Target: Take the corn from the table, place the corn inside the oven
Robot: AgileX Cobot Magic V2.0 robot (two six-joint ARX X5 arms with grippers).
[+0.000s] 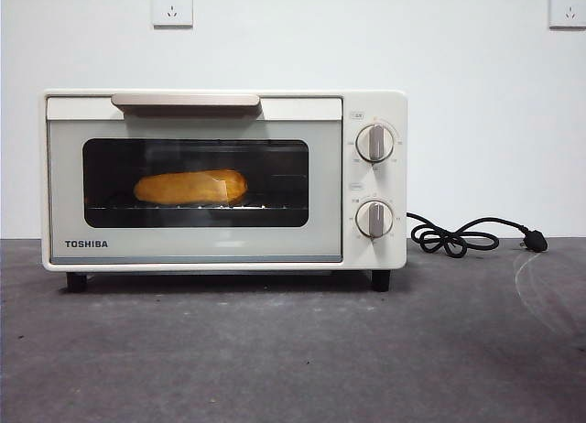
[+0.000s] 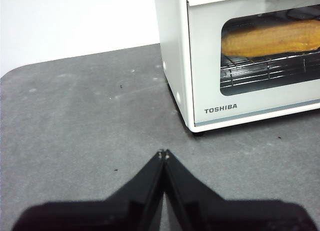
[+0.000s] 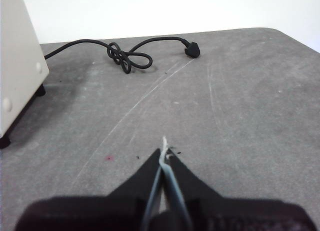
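The corn (image 1: 190,187) lies on its side on the wire rack (image 2: 265,71) inside the oven (image 1: 224,179), behind the closed glass door, left of centre in the front view. The oven stands on the grey worktop (image 1: 293,350); its black cord (image 1: 467,235) trails at centre right. The left end effector (image 2: 163,153) hangs above bare worktop near the oven's corner, jaws pressed together. The right end effector (image 3: 164,152), likewise pressed together, hangs over scuffed worktop beside the oven

Left end effector (image 2: 163,153) and right end effector (image 3: 164,152) both have jaws closed together.
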